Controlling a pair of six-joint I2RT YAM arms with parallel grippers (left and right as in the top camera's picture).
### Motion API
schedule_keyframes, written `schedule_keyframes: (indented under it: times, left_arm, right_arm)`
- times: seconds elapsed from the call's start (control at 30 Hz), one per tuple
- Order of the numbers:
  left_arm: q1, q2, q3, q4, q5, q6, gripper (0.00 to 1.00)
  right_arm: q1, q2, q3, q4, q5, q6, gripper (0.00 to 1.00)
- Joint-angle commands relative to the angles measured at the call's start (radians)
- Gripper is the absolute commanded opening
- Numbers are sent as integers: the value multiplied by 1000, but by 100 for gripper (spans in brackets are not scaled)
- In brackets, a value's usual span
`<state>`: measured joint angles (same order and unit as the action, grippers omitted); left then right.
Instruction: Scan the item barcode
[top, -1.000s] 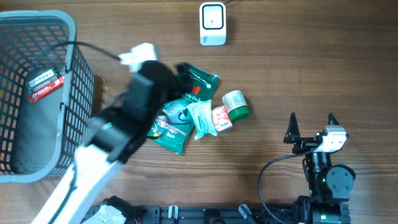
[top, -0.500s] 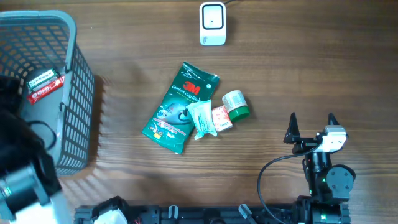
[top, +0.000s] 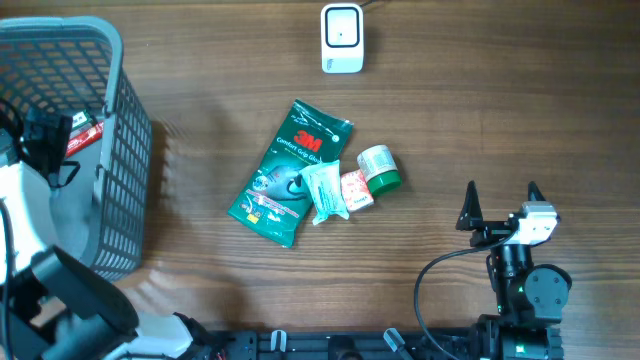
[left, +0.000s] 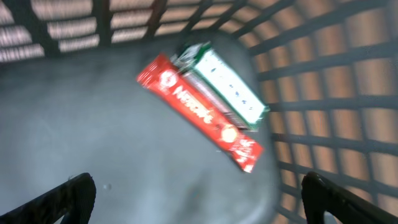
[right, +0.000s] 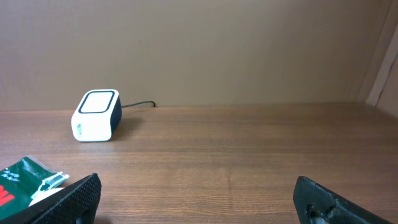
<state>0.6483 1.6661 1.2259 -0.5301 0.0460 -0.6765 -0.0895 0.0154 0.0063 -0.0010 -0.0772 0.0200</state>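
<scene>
The left end effector (left: 199, 198) hangs inside the grey basket (top: 122, 140), at the left edge of the wooden surface (top: 500, 100). Its two fingers stand wide apart and nothing is between them. Under it, on the basket floor, lies a red stick sachet (left: 205, 115), and a green and white sachet (left: 227, 81) lies along its side, touching it, near the mesh wall. The right end effector (top: 501, 200) is at the front right of the surface, well apart from all items. Its fingers are also fully spread and it holds nothing. The white barcode scanner (top: 342, 38) stands at the far edge of the surface, with its cable going away behind it. Near the middle of the surface is a small heap of items. A green 3M pack (top: 288, 170) lies flat and slanted, and a white pouch (top: 325, 192) lies partly on its right edge. Just beside the pouch is a small red and white packet (top: 356, 190), and a round green and white container (top: 380, 167) touches this packet on the right.
</scene>
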Motion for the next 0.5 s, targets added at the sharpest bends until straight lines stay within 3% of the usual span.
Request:
schedule_keyframes:
  times: [0.0, 0.17, 0.33, 0.47]
  left_arm:
    - [4, 101, 3, 29, -51, -91, 100]
    - [3, 201, 3, 122, -51, -91, 99]
    - [-5, 233, 3, 204, -50, -91, 91]
    - [-34, 245, 3, 304, -47, -92, 97]
  right_arm:
    - [2, -8, -1, 2, 10, -17, 100]
    - [2, -8, -1, 2, 10, -18, 100]
    - [2, -8, -1, 2, 10, -18, 100]
    - [2, -8, -1, 2, 10, -18, 100]
